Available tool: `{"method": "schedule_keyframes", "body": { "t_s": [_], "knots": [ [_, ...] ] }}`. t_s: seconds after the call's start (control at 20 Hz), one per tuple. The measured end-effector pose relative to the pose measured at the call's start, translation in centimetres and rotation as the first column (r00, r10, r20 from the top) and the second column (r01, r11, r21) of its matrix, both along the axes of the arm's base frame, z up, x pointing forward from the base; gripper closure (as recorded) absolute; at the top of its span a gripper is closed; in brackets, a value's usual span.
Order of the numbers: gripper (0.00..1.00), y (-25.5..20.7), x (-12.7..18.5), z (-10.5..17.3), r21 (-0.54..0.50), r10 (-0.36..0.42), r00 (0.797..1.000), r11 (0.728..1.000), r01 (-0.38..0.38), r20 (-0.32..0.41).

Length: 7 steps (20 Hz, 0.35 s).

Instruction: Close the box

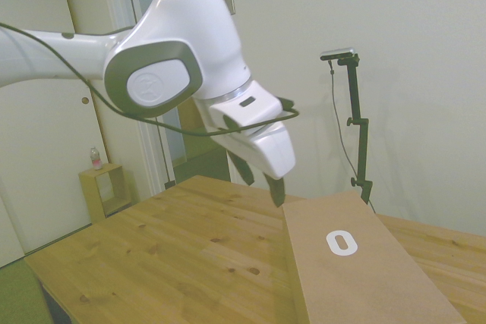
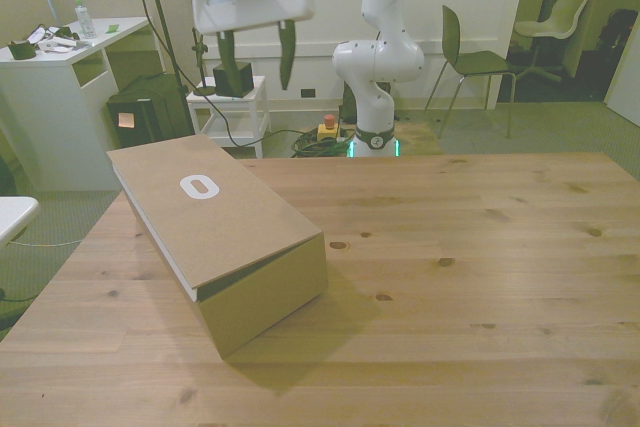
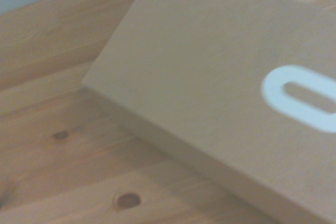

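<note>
I saw the gripper (image 2: 257,55) above the box (image 2: 262,277), jaws spread, empty; lid (image 2: 205,212) down, slightly tilted.

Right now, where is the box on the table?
In the front view the box sits on the table's left half, lid down with the white oval up; the open gripper hangs above its far end.

We see a plain brown box (image 2: 225,237) with a white oval mark (image 2: 199,186) on its lid, left of centre. The table (image 2: 480,277) is pale wood with dark knots. The fingers (image 2: 287,52) are dark.
</note>
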<state>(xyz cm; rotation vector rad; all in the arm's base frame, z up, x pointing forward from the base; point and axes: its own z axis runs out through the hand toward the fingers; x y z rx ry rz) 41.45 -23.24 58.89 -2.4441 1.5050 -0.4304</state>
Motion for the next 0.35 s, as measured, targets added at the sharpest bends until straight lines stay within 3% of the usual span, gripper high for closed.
{"method": "schedule_keyframes", "body": {
  "t_s": [0.15,0.35],
  "knots": [
    [0.0,5.3,-1.4,-3.2,0.016,0.101,0.993,0.995,-0.1,-0.056],
    [0.0,10.0,-2.9,-7.1,0.042,0.203,0.969,0.979,-0.2,-0.137]
  ]
}}
